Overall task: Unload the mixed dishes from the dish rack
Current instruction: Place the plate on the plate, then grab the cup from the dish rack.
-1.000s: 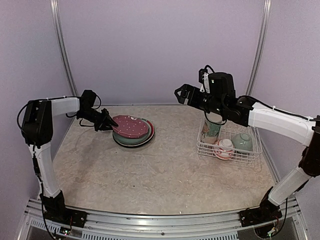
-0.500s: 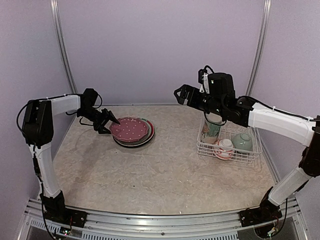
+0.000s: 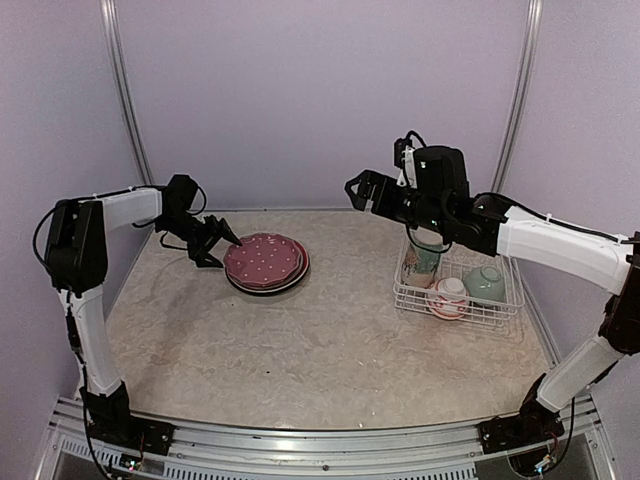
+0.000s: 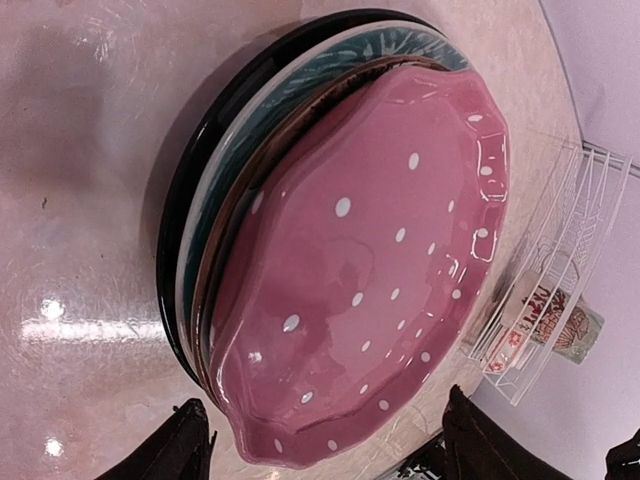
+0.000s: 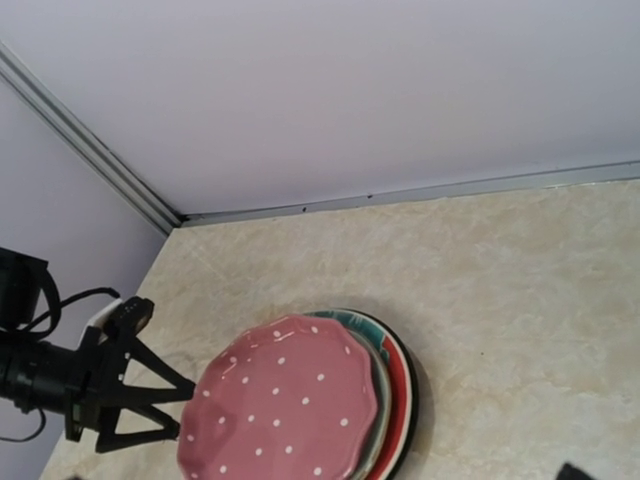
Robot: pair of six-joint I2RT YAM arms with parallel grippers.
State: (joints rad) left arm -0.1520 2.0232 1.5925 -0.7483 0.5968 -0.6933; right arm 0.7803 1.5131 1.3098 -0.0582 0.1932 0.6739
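The pink plate with white dots [image 3: 263,258] lies on top of a stack with a teal plate [image 4: 330,75] and a red, black-rimmed plate [image 5: 400,395] at the table's back left. My left gripper [image 3: 220,250] is open just left of the pink plate; its fingers [image 4: 185,445] stand either side of the rim without touching it. The white wire dish rack [image 3: 505,305] at the right holds a tall cream mug [image 3: 425,262], a mint bowl [image 3: 487,283] and a white-pink bowl [image 3: 448,297]. My right gripper [image 3: 358,190] hangs open in the air, left of the rack.
Purple walls close off the back and both sides, with metal posts [image 3: 122,90] in the corners. Bare marbled tabletop [image 3: 320,350] lies between the plates and the rack. The right forearm [image 3: 545,240] passes over the rack.
My left gripper opened and let go of the pink plate, which dropped flat onto the stack. The right arm barely moved.
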